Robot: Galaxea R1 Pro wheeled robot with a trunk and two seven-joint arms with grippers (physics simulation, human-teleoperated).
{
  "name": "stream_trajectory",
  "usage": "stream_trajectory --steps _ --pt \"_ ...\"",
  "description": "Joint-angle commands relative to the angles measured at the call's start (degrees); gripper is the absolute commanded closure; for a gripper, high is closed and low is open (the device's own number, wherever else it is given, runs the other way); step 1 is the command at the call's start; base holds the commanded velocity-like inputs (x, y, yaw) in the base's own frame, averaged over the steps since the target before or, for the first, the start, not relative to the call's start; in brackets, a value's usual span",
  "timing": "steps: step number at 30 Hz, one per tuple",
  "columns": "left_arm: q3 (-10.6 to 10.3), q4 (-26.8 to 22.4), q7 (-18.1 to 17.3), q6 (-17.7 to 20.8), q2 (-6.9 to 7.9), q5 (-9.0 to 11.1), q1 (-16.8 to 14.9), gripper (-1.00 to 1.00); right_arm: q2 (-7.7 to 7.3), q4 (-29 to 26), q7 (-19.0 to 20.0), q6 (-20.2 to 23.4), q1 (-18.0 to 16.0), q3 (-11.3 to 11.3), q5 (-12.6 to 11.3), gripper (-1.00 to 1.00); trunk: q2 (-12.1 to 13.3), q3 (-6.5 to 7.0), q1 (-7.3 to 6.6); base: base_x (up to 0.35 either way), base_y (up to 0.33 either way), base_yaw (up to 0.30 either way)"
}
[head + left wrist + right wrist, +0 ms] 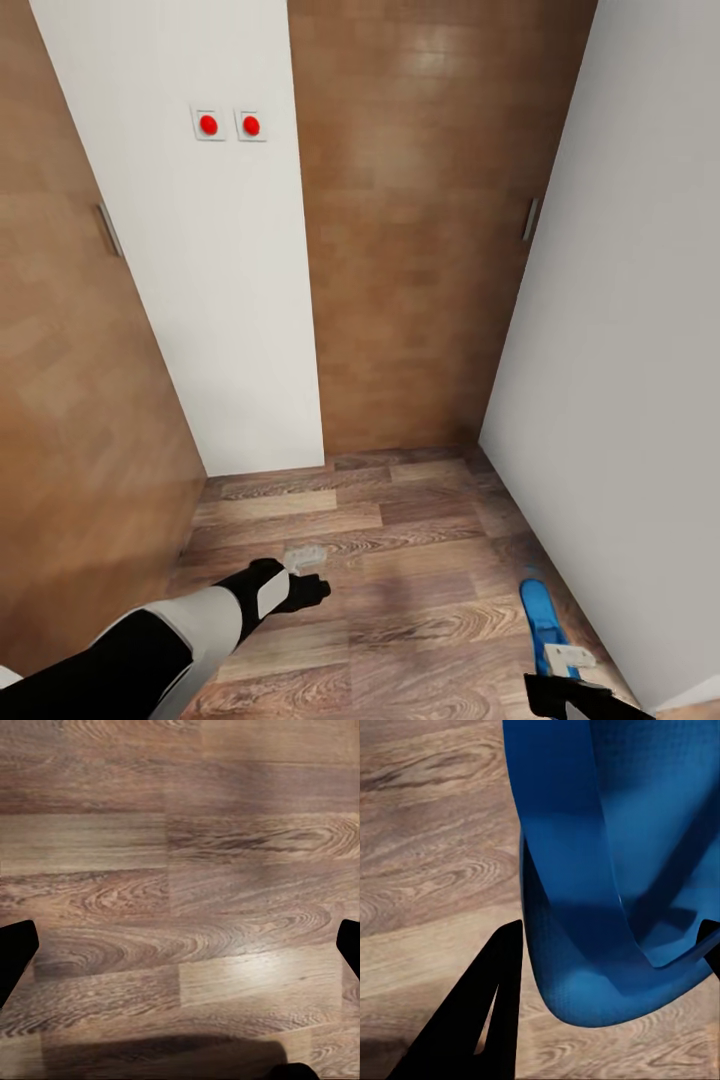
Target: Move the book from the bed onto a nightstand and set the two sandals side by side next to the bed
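The left arm reached forward and low over the wood-plank floor (400, 520), its left tool (305, 590) spread wide with nothing between the fingers. The right tool (565, 668) sat at the head view's lower right corner, clamped on one blue sandal (540, 615) that pointed ahead beside the white wall (620, 380). Two red buttons (229, 124) marked the white panel ahead.

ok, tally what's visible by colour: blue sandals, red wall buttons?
Blue sandals: 1, held in the right gripper, sandal
Red buttons: 2, on the white wall
Total: 3
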Motion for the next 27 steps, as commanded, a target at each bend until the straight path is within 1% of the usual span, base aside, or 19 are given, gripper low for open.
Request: stream_trajectory --steps 1,4,6,10,12,16,23,27 --pt "-0.45 0.13 0.02 0.11 -0.04 0.60 0.02 -1.00 -0.04 -0.09 0.20 -0.41 0.34 0.37 -0.45 1.00 0.39 0.14 -0.23 0.000 0.000 0.000" --pt "-0.45 0.16 -0.01 0.11 -0.04 0.60 0.53 -1.00 -0.04 -0.09 0.18 -1.60 1.41 0.37 -0.45 1.00 1.59 0.68 -0.89 0.000 0.000 0.000" --pt "-0.45 0.18 -0.03 0.11 -0.02 0.60 1.48 -1.00 -0.04 0.02 0.17 -2.21 2.26 0.37 -0.45 1.00 2.40 1.07 -1.33 0.000 0.000 0.000" --pt "-0.18 0.19 -0.04 0.12 0.05 0.86 2.87 -1.00 -0.07 1.66 0.19 -2.76 3.54 0.37 -0.45 1.00 4.00 1.93 -2.21 0.000 0.000 0.000" --pt "0.08 0.25 -0.04 0.13 0.08 0.97 4.11 -1.00 -0.10 3.55 1.10 -4.44 4.65 0.37 -0.45 1.00 4.80 2.43 -2.65 0.000 0.000 0.000" --pt "0.22 0.28 -0.05 0.15 0.12 1.03 6.05 -1.00 -0.07 4.70 2.08 -7.59 7.06 0.37 -0.45 1.00 6.41 3.48 -3.53 0.000 0.000 0.000" --pt "0.25 0.28 -0.05 0.12 0.14 0.92 8.10 -1.00 -0.04 4.98 2.26 -8.48 7.88 0.37 -0.45 1.00 9.21 5.38 -5.06 0.000 0.000 0.000" --pt "0.25 0.28 -0.05 0.12 0.14 0.84 8.44 -1.00 -0.07 5.00 2.22 -8.45 7.94 0.31 -0.48 1.00 10.82 6.47 -5.94 0.000 0.000 0.000"
